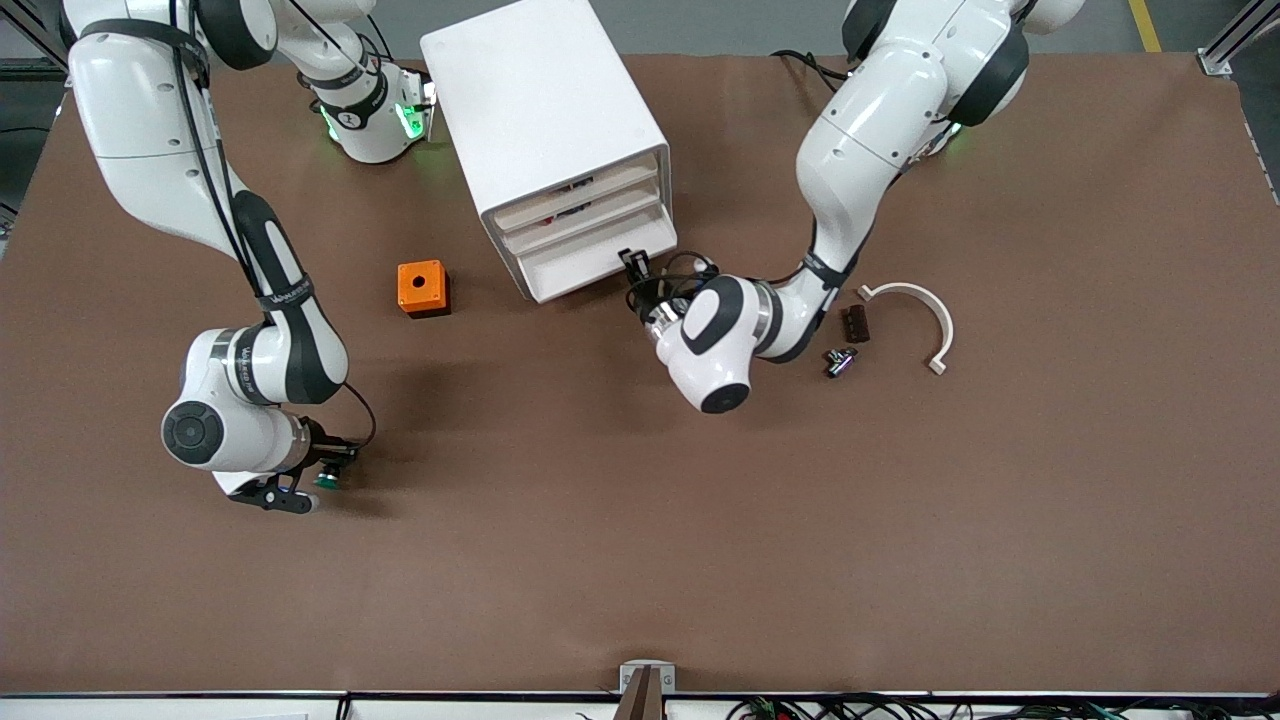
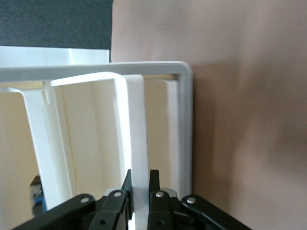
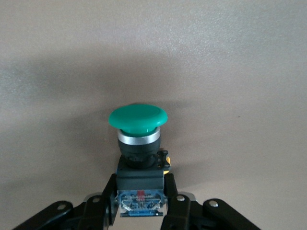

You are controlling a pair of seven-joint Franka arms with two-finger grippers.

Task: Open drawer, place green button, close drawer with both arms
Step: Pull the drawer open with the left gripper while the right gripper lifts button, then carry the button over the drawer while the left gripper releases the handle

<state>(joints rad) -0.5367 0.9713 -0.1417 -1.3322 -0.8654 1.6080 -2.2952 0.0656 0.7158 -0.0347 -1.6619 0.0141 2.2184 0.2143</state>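
Observation:
The white cabinet [image 1: 540, 90] stands near the robots' bases, its three drawers facing the front camera. My left gripper [image 1: 632, 263] is at the lowest drawer [image 1: 585, 268]. In the left wrist view the left gripper [image 2: 140, 184] is shut on the drawer's white handle tab [image 2: 138, 129]. My right gripper [image 1: 322, 476] is low over the table toward the right arm's end, nearer the front camera than the orange cube. In the right wrist view the right gripper [image 3: 141, 199] is shut on the black-and-blue body of the green-capped button [image 3: 138, 117], which also shows in the front view [image 1: 329, 482].
An orange cube with a hole [image 1: 422, 288] sits beside the cabinet toward the right arm's end. Beside the left forearm lie a white curved piece [image 1: 925, 310], a small dark block [image 1: 855, 322] and a small black-and-silver part [image 1: 840, 362].

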